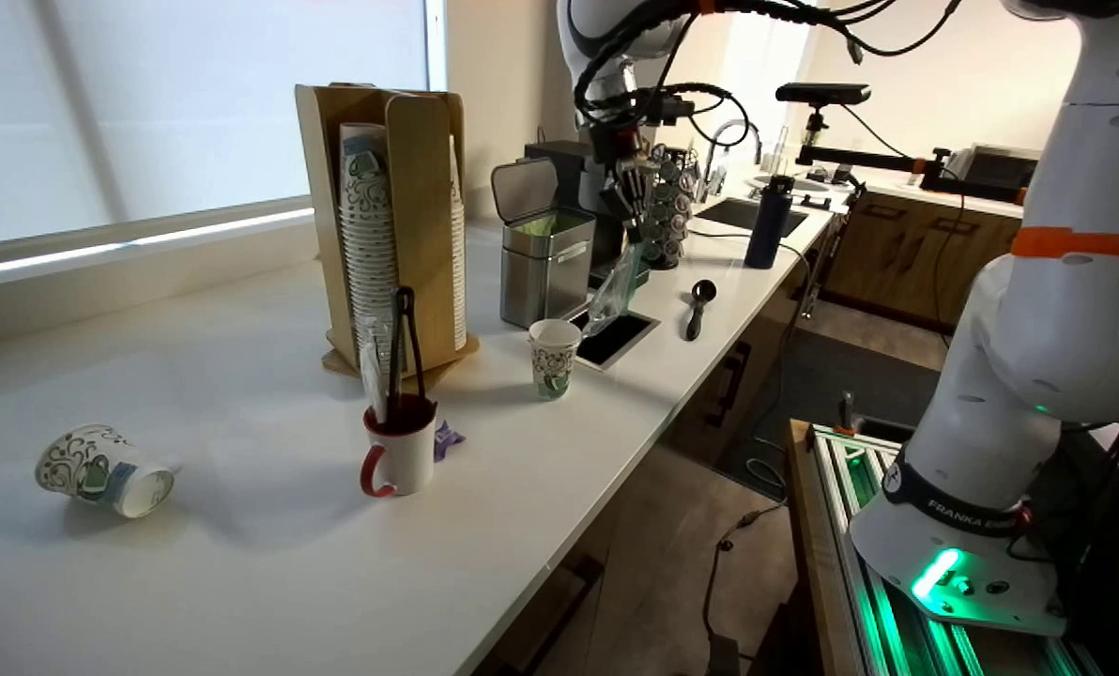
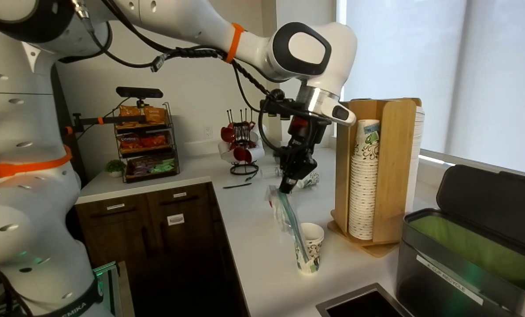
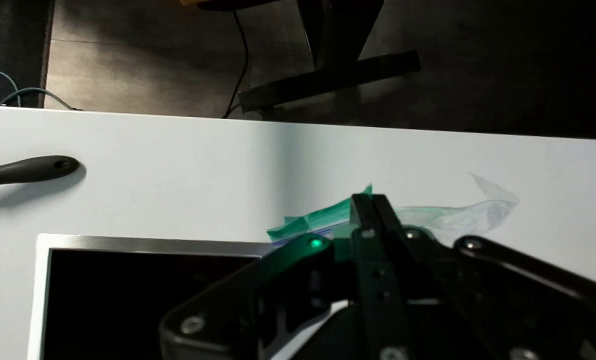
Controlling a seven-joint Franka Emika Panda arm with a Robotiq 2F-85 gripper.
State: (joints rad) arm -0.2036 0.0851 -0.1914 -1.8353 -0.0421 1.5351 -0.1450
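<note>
Hand (image 3: 370, 201) pinches plastic bag (image 2: 291, 215); its gripped part is hidden.

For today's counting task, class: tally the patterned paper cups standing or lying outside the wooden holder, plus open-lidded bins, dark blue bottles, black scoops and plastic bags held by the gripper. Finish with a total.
Patterned paper cups: 2 (one standing, one on its side)
Open-lidded bin: 1
Dark blue bottle: 1
Black scoop: 1
Plastic bag in the gripper: 1
Total: 6
</note>
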